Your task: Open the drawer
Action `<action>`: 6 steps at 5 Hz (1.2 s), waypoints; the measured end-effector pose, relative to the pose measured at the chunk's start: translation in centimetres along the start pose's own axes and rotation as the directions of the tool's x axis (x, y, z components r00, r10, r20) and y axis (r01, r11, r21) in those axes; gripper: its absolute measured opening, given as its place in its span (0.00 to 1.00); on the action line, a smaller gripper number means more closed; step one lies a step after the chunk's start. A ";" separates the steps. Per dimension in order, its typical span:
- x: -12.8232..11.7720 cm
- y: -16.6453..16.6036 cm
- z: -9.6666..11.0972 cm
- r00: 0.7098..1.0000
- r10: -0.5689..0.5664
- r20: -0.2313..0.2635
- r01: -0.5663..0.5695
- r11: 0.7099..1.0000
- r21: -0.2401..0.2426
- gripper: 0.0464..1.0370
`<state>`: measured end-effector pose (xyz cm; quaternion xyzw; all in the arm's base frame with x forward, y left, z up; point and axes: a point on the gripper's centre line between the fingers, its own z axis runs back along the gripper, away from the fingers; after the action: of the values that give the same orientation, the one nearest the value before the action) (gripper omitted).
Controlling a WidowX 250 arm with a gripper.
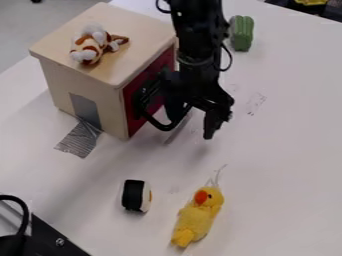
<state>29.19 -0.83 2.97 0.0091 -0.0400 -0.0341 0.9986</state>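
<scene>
Across the white table (280, 150) from where I stand, a pale wooden box (80, 80) sits near the far left, a strip of grey tape (80, 139) running from its foot onto the tabletop. Its red front (135, 120) is what we're all watching, since that must be the drawer. From what I can see past the robot, it lies about level with the wood around it, so I'd call the drawer shut and the job barely begun, though the arm (195, 30) covers enough that I can't swear to a small gap.

The black gripper (194, 125) hangs just in front of that red face, its fingers parted, with nothing I can make out between them. The approach looks done, then; getting a proper hold and drawing the front outward are what's left. I can't tell whether any part of the hand touches it.

A brown-and-white plush toy (91, 47) lies on top of the box, and might slide if the pull is jerky. The yellow duck (198, 216) and the black-and-white roll (136, 195) lie towards me, the green toy (242, 33) beyond the arm, all seemingly out of the drawer's way
</scene>
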 end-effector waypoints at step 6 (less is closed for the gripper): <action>1.4 -5.9 -0.6 0.997 0.015 -0.071 -0.020 0.998 -0.064 0.08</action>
<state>30.21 -6.84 2.37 -0.0222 -0.0035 -0.0262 0.9994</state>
